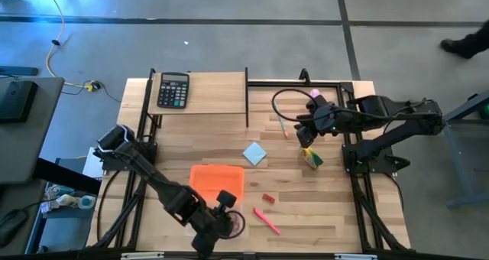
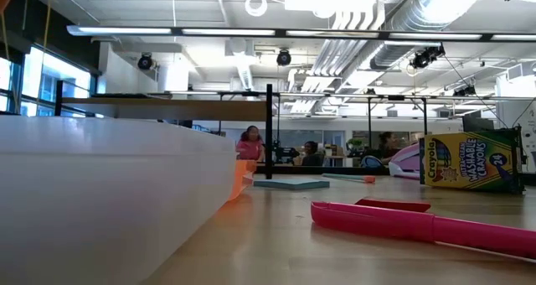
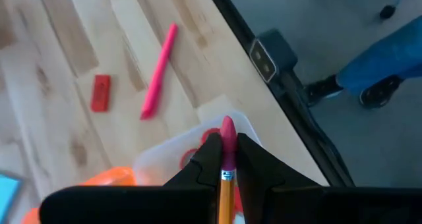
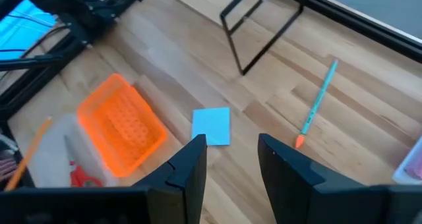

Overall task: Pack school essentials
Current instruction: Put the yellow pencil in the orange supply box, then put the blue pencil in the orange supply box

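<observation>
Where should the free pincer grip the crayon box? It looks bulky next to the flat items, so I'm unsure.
Probably across the narrow faces of the crayon box, coming straight down from above. It lies free on the table, angled, with bare wood around it, so the open right pincer high up off to its side would likely need to turn to match that slant.

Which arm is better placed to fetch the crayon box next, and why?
The right. Its open gripper hovers high up on the crayon box's side of the table; the left gripper is across the table, its fingers shut on a pencil.
</observation>
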